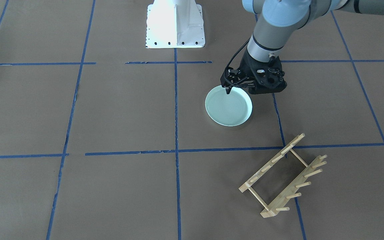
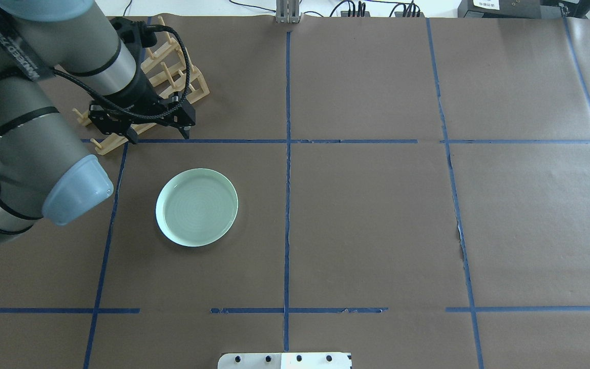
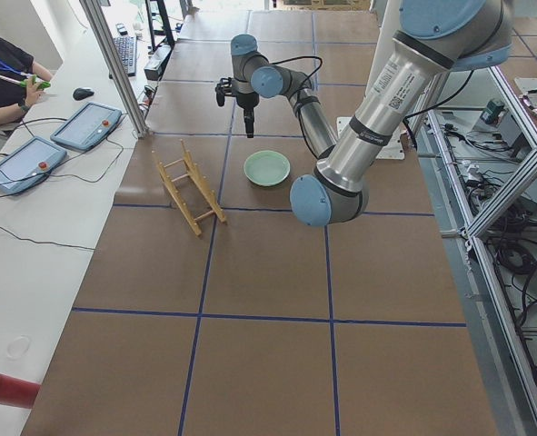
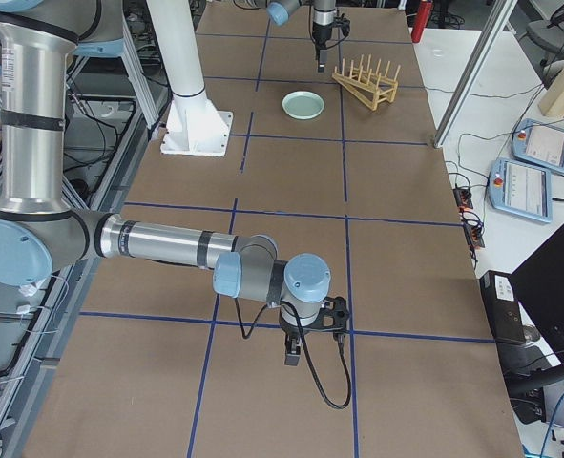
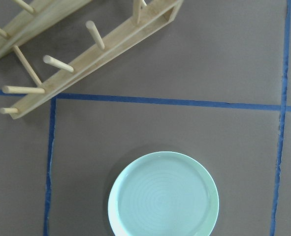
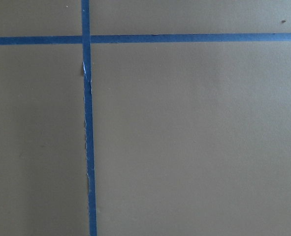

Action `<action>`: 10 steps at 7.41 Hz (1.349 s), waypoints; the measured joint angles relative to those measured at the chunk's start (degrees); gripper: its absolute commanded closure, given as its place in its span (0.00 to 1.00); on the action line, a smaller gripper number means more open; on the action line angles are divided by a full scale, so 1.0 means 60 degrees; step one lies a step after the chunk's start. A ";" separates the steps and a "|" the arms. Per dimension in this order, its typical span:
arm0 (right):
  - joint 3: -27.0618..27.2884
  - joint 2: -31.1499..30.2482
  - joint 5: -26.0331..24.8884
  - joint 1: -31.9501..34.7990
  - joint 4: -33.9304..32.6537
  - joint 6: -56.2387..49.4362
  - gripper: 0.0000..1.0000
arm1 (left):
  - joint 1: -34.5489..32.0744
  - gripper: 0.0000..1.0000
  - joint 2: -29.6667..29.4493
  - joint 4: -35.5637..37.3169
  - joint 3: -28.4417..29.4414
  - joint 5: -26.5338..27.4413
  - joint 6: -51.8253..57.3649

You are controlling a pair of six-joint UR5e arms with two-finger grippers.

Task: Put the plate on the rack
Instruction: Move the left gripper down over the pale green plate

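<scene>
Left gripper hangs above the table, fingers spread wide, holding nothing. Right gripper also hangs above the table, empty; it shows only in a side view, so I cannot tell whether it is open. Plate lies flat on the table, apart from the rack. Risk, in my judgement: the glossy low rim may slip from a pinch, and the light rack may skid or tip if the plate strikes its pegs. The overhead view hides much of the rack behind the arm; the front-facing view shows both peg rows whole

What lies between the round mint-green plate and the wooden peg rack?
Between plate and rack, only brown paper with a blue tape line; left wrist view.
</scene>
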 measured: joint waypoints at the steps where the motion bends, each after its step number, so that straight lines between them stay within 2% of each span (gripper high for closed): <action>1: 0.0000 0.0000 0.0000 -0.0003 0.0000 0.0000 0.00 | 0.0476 0.00 -0.0041 -0.0514 0.0389 0.0464 -0.0557; 5: 0.0000 0.0000 0.0000 -0.0006 -0.0005 0.0000 0.00 | 0.1647 0.00 -0.0204 -0.2258 0.2145 0.1447 -0.1428; 9: 0.0000 0.0000 0.0000 -0.0003 0.0000 0.0000 0.00 | 0.2140 0.20 -0.0219 -0.3050 0.2907 0.1586 -0.1747; 10: 0.0000 0.0000 0.0000 -0.0004 -0.0003 0.0000 0.00 | 0.2201 0.29 -0.0229 -0.3156 0.2988 0.1587 -0.1776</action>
